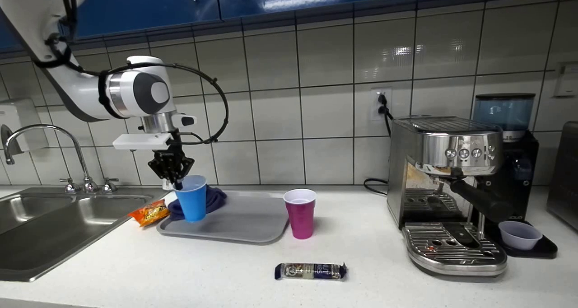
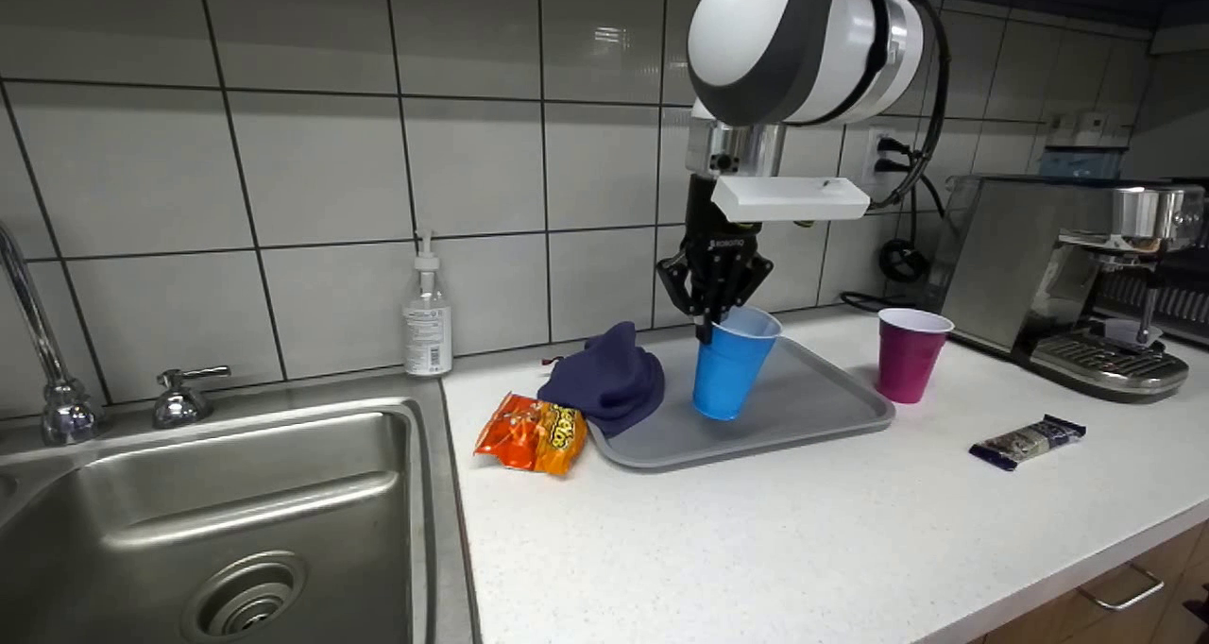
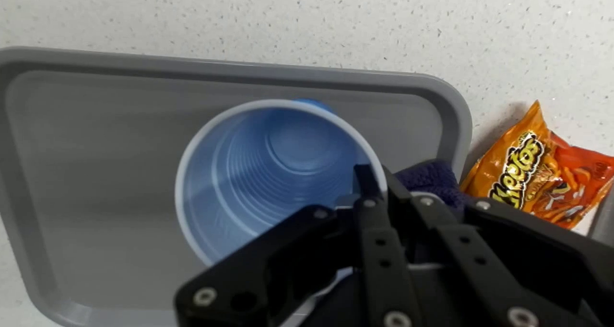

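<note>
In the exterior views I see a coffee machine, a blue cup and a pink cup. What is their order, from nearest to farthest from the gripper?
In both exterior views:
1. The blue cup: held at its rim by the gripper, over the grey tray.
2. The pink cup: upright beside the tray.
3. The coffee machine: well beyond the pink cup.

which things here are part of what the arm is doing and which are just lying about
Part of it:
blue cup, rim pinched by the gripper
gray tray, probably, being under the cup

Just around:
magenta cup
orange Cheetos bag
dark blue cloth, partly over the tray
wrapped bar
pump bottle
espresso machine
</note>
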